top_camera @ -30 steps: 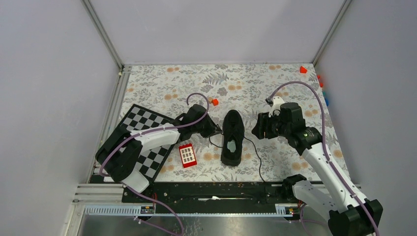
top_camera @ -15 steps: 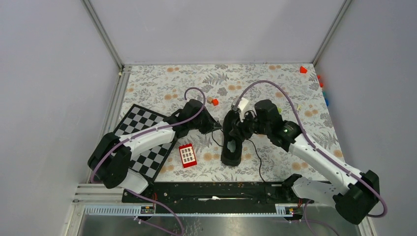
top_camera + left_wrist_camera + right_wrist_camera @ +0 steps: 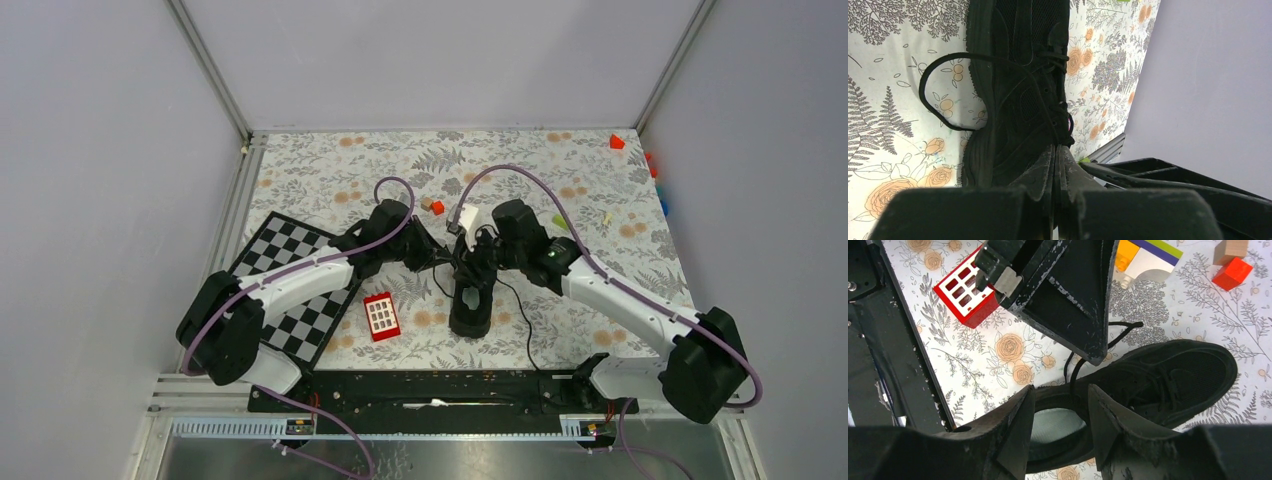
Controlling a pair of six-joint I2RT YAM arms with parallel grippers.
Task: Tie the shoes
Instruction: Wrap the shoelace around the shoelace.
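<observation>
At the sneaker's left flank, the left gripper (image 3: 1057, 150) has its two fingers pressed flat together. A thin black lace (image 3: 963, 54) runs down across the shoe's side and into the closed tips, so it looks pinched there. From that point the lace arcs out in a loose loop over the floral tablecloth (image 3: 883, 100) and comes back against the sole.

The right gripper (image 3: 1060, 390) hangs over the shoe from the other side with its fingers (image 3: 1015, 425) spread. A clear gap stands between them and nothing is caught in it. Through the gap show the collar and the pale grey insole (image 3: 1053, 425).

The black low-top sneaker (image 3: 468, 322) lies near the middle of the table between the two arms, sole down, toe pointing away from the bases and heel toward them. A second lace strand trails off its right side toward the near edge.

Just left of the heel lies a red block with a white grid (image 3: 381, 316), and further left a checkerboard (image 3: 275, 245) lies under the left arm. Beyond the toe sit a small red cube (image 3: 1232, 272) touching a wooden block (image 3: 1230, 249), and a yellow, white, purple and green piece (image 3: 1148, 260).
</observation>
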